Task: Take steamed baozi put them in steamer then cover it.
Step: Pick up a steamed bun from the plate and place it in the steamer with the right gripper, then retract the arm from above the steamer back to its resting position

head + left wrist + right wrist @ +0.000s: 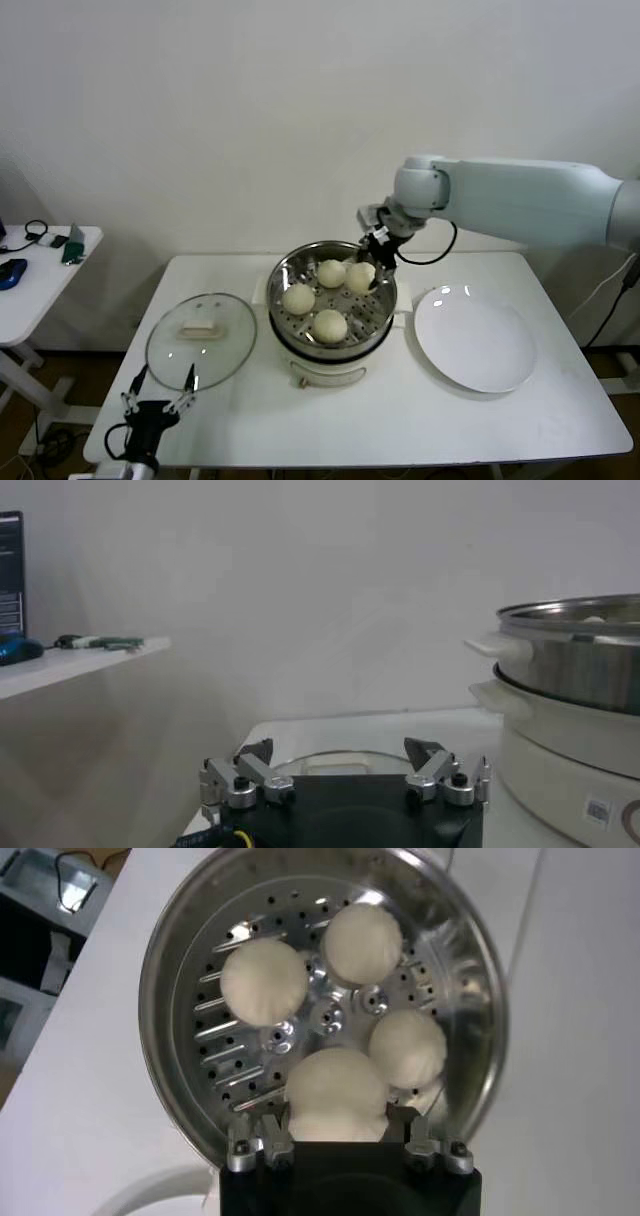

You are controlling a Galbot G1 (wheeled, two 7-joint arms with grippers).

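The right gripper (377, 262) reaches into the steamer (287, 272) from its far right rim, jaws set either side of one steamed baozi (360, 276); whether they press it cannot be told. In the right wrist view that bun (337, 1093) sits between the fingertips (247, 1145), close to the pot wall. Three more baozi (331, 273) (298, 298) (330, 325) lie just beyond on the perforated tray, four in all, near one another around the tray's middle, with bare tray towards the near right wall.

Right of the steamer lies a single white plate (475, 345), almost touching the steamer's base. On the other side, well apart from the right gripper, the cover (200, 340) lies flat on the desk (420, 420), its bar handle (199, 327) running left to right. Just short of its near rim, at the desk's front left corner, the left gripper (158, 391) hovers with jaws spread wide and holding nothing.
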